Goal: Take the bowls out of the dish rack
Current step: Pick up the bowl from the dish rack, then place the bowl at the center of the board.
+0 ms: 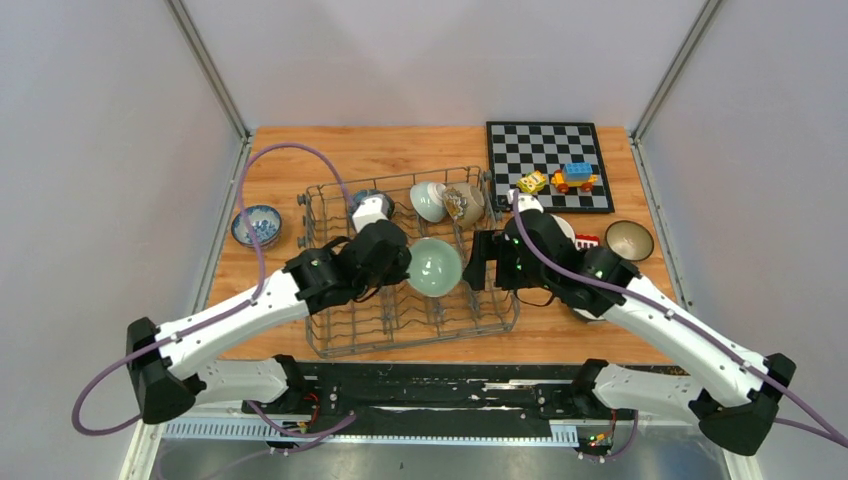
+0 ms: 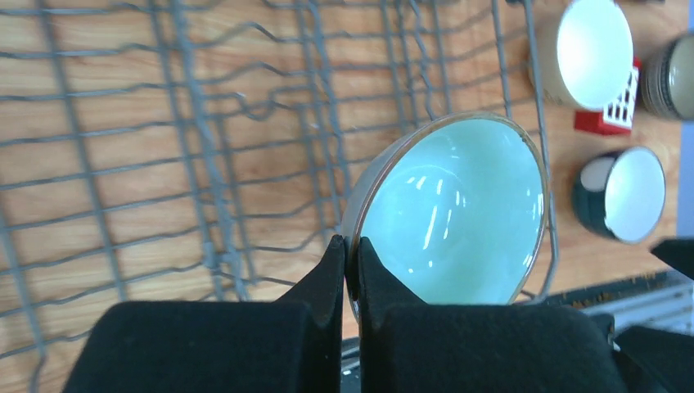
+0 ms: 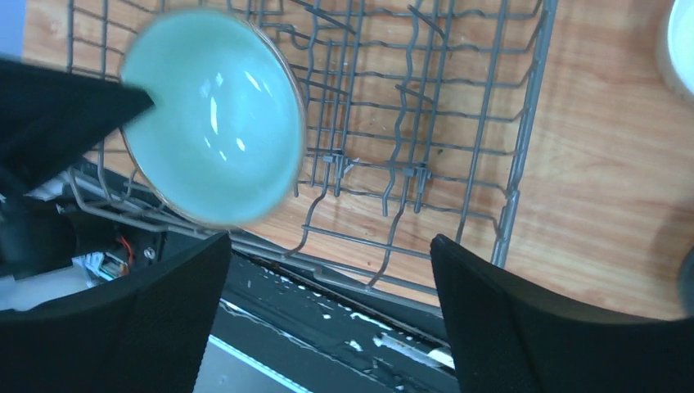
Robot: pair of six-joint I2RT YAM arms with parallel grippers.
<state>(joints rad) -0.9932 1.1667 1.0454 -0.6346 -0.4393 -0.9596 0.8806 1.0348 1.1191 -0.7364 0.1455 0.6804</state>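
One pale green glazed ceramic bowl point(image 2: 458, 213) is pinched at its rim by the clenched left gripper point(image 2: 350, 246), tilted over the grey wire dish rack point(image 1: 330, 345). The right gripper point(image 3: 327, 246) stands spread wide, holding nothing, facing the bowl. Raise the bowl clear of the wavy prongs before moving sideways (a rim pinch may let it swing). The left wrist view shows the pinch; only the top view shows two more bowls point(image 1: 447, 202) in the rack's far row
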